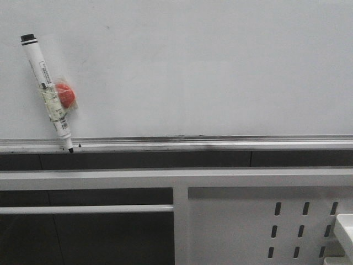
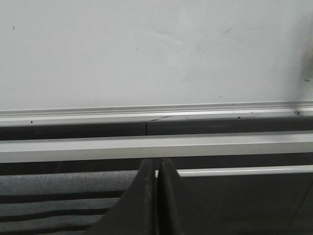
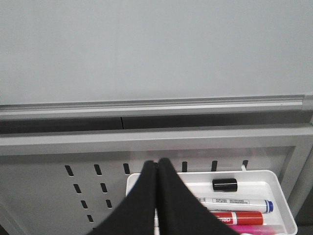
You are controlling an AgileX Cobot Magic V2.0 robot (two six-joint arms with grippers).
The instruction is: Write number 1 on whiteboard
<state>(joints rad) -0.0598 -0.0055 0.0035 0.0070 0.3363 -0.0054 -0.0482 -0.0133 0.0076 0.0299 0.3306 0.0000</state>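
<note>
The whiteboard (image 1: 209, 66) carries no stroke; a black-capped marker (image 1: 48, 85) leans on it, tip at the ledge (image 1: 220, 144). A white tray (image 3: 274, 182) holds blue and red markers (image 3: 234, 201) and a loose black cap (image 3: 224, 184). Left gripper (image 2: 156, 169) and right gripper (image 3: 157, 169) are both closed, empty.

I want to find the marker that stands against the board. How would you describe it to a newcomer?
Look at the large glossy white whiteboard and follow its silver metal ledge to the left end. There a white marker pen leans tilted, tip down on the ledge, black end up, a small red round object beside its middle.
</note>
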